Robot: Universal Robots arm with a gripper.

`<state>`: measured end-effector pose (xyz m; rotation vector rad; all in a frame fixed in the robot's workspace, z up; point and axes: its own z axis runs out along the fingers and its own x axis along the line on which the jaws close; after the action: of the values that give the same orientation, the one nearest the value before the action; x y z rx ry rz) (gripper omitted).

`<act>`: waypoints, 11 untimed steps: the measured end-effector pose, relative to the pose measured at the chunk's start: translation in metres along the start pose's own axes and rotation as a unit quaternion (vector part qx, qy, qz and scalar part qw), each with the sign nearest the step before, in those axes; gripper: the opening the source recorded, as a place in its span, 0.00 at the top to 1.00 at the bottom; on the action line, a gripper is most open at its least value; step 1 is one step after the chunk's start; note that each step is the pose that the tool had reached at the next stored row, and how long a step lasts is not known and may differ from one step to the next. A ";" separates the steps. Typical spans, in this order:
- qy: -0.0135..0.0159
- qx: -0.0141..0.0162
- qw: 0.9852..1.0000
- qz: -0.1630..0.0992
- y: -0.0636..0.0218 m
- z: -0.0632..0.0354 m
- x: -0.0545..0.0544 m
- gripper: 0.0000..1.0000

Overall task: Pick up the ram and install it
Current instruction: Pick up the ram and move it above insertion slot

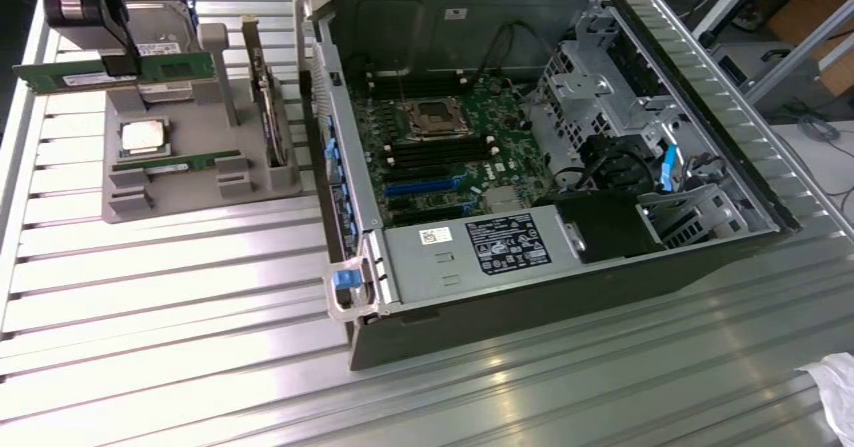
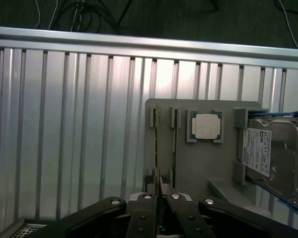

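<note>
Closest to the wrist cam: gripper (image 2: 159, 187), fingers pinched onto the ram (image 2: 157, 144), which I see edge-on as a thin strip running out from the tips. Grip looks centred along the stick.

Exterior view agrees: ram (image 1: 174, 67) is level, clamped across its middle, above the grey holder (image 1: 187, 202) that sits near the table (image 1: 200, 307) edge at the exterior view's left. One end overhangs the holder's side, so I judge it lifted out of its cradle. From this angle I can't be sure it's fully clear of the posts.

In the holder: second ram stick (image 1: 174, 161) seated in its cradle, CPU (image 1: 143, 137) just beside it toward the holder's middle, hard drive (image 2: 273, 158) at the holder's other end.

Open PC case (image 1: 561, 302) takes the middle of the table, well apart from the held stick. Memory slots (image 1: 434, 153) on the motherboard (image 1: 454, 182) look dark and unfilled.

Status as I read it: pick is done, or near enough. Install isn't started: ram is nowhere near the case and nothing is seated in a slot. I'd call it the early part of the job.
</note>
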<state>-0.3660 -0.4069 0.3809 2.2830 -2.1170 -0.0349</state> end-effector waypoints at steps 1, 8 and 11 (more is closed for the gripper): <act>0.000 0.000 1.000 0.000 0.0000 -0.0009 0.000 0.87; 0.000 0.000 1.000 0.000 0.0003 -0.0079 0.000 0.87; 0.000 0.000 1.000 0.000 0.0004 -0.0114 0.000 0.87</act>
<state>-0.3660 -0.4069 0.3923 2.2830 -2.1170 -0.0349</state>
